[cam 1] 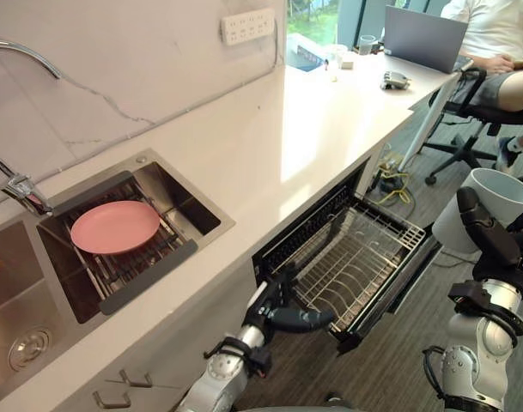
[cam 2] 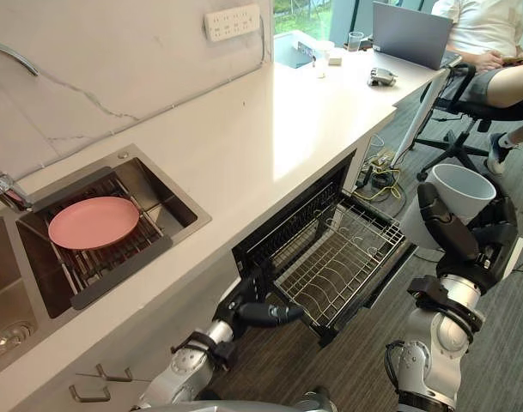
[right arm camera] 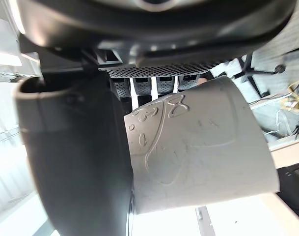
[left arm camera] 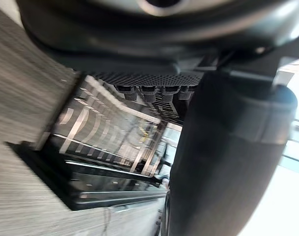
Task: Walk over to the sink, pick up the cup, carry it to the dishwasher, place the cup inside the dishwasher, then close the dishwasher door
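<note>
Here, the white cup was in the robot's right hand, raised over the floor at the right, well clear of the tabletop. The fingers lay along one side of the cup and the thumb pressed the opposite side, so the hand was clamped around its wall; the cup was tilted, its open mouth facing up and away. Just to its left, the dishwasher under the tabletop stood open with its wire rack pulled out. The left hand was low at the rack's near left corner, thumb pointing right; its grip could not be made out. In the sink at the left, a pink plate rested on a drying rack. A person sat at the far right by a laptop.
</note>
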Tool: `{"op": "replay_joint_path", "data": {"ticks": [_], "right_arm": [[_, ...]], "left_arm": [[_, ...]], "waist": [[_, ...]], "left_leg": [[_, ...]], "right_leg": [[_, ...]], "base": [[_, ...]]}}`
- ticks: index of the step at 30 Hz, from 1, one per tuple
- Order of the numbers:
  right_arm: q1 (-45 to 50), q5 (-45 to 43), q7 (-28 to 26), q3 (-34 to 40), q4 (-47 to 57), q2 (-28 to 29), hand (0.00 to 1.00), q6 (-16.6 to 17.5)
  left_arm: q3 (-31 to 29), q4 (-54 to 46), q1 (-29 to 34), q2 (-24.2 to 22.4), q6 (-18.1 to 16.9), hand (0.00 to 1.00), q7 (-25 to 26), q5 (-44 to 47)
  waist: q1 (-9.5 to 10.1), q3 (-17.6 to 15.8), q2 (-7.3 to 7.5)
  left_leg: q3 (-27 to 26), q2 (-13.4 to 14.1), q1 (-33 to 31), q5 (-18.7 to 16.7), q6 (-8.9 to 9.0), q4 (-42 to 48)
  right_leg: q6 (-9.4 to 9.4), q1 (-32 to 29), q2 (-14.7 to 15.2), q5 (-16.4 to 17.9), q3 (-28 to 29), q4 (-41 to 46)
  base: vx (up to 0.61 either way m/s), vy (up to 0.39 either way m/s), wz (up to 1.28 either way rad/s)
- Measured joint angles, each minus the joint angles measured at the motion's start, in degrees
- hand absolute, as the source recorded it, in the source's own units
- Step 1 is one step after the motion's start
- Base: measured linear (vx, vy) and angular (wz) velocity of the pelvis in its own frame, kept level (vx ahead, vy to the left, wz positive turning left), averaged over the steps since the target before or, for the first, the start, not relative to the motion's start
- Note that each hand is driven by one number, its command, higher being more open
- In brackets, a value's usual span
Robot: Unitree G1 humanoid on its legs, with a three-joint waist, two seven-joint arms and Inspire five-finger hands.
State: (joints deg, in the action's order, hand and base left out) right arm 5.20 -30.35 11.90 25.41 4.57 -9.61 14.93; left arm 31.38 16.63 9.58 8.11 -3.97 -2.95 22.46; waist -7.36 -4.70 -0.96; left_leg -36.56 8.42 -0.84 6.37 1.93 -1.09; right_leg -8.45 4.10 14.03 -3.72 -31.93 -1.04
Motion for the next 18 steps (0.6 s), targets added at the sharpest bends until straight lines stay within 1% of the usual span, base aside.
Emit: {"op": "replay_joint_path", "data": {"ticks": [4,7,10,11,12,13,14,15,17,18], "right_arm": [[0.0,-0.4,-2.6,0.2,-2.7,0.0,0.00,0.0],[0.0,-1.7,-4.7,0.1,-4.3,-0.7,0.00,0.0],[0.0,-1.6,-7.4,0.1,-6.3,-1.9,0.00,-0.1],[0.0,-1.5,-8.6,0.0,-7.2,-2.4,0.00,-0.9],[0.0,-1.4,-9.2,0.0,-7.6,-2.6,0.00,-1.5],[0.0,-0.8,-10.5,0.0,-8.6,-2.8,0.00,-3.1],[0.4,0.2,-11.5,-0.1,-9.0,-3.0,0.00,-5.0],[0.9,1.0,-12.1,-0.1,-9.2,-3.0,0.00,-5.6],[2.7,4.3,-12.9,-1.3,-11.9,-3.0,0.00,-7.3],[2.9,5.3,-13.1,-1.5,-12.9,-2.9,0.00,-7.7]], "left_arm": [[-2.5,2.2,1.1,0.6,-0.1,1.00,-1.0,-6.5],[-6.1,5.8,1.3,0.9,-0.3,1.00,-0.9,-10.2],[-10.4,12.1,1.9,1.0,-0.3,1.00,0.2,-14.6],[-12.6,15.4,2.7,1.0,-0.5,1.00,1.3,-15.7],[-13.6,16.6,3.1,1.0,-0.5,1.00,1.7,-15.8],[-15.8,18.8,4.4,1.0,-0.5,1.00,2.6,-15.8],[-17.7,20.9,5.4,1.0,-0.4,1.00,3.5,-15.8],[-18.5,22.2,5.5,1.1,-0.3,1.00,3.8,-15.8],[-22.8,26.6,4.6,0.4,-0.1,1.00,4.9,-15.0],[-23.8,27.7,4.2,0.3,-0.1,1.00,5.4,-14.5]], "waist": [[0.10,-1.0,-0.14],[-0.07,-1.8,-0.94],[-0.09,-2.5,-2.26],[-0.03,-2.8,-2.78],[0.00,-2.9,-2.93],[0.14,-3.0,-3.08],[0.29,-3.1,-3.34],[0.40,-3.1,-3.44],[0.98,-3.2,-3.52],[1.23,-3.2,-3.50]], "left_leg": [[0.6,0.9,-1.3,-1.0,-0.10,3.0],[1.8,2.3,-3.2,-2.5,-0.16,6.9],[3.2,3.4,-4.0,-3.6,-0.05,9.7],[3.5,3.7,-4.1,-4.1,-0.06,10.8],[3.5,3.8,-4.2,-4.3,-0.07,11.1],[3.2,3.9,-4.1,-4.6,-0.14,11.3],[2.8,3.6,-4.1,-4.9,-0.16,10.6],[2.8,3.3,-4.0,-4.8,-0.18,10.0],[3.2,2.1,-4.0,-3.7,-0.92,7.9],[3.2,1.9,-3.9,-3.5,-0.79,7.6]], "right_leg": [[0.07,0.0,0.0,0.1,-0.3,0.2],[0.39,0.0,-0.2,0.5,-1.1,1.0],[0.62,0.0,-0.2,1.7,-1.3,2.7],[0.69,-0.1,-0.1,2.4,-1.2,3.8],[0.65,-0.4,0.0,2.7,-1.1,4.2],[0.29,-0.8,0.3,3.4,-0.9,4.8],[0.18,-0.9,0.5,3.5,-0.9,5.0],[0.12,-1.0,0.7,3.5,-1.1,5.0],[0.30,-1.1,1.2,3.0,-1.7,5.0],[0.27,-1.0,1.2,2.8,-1.7,4.9]], "base": [[-0.01,0.021,0.06],[-0.04,0.012,0.14],[-0.04,0.000,0.09],[-0.05,0.002,0.03],[-0.06,0.013,-0.03],[-0.05,0.020,-0.06],[-0.04,0.025,-0.03],[-0.01,0.031,0.12],[0.01,0.036,0.17],[0.02,0.026,0.05]]}}
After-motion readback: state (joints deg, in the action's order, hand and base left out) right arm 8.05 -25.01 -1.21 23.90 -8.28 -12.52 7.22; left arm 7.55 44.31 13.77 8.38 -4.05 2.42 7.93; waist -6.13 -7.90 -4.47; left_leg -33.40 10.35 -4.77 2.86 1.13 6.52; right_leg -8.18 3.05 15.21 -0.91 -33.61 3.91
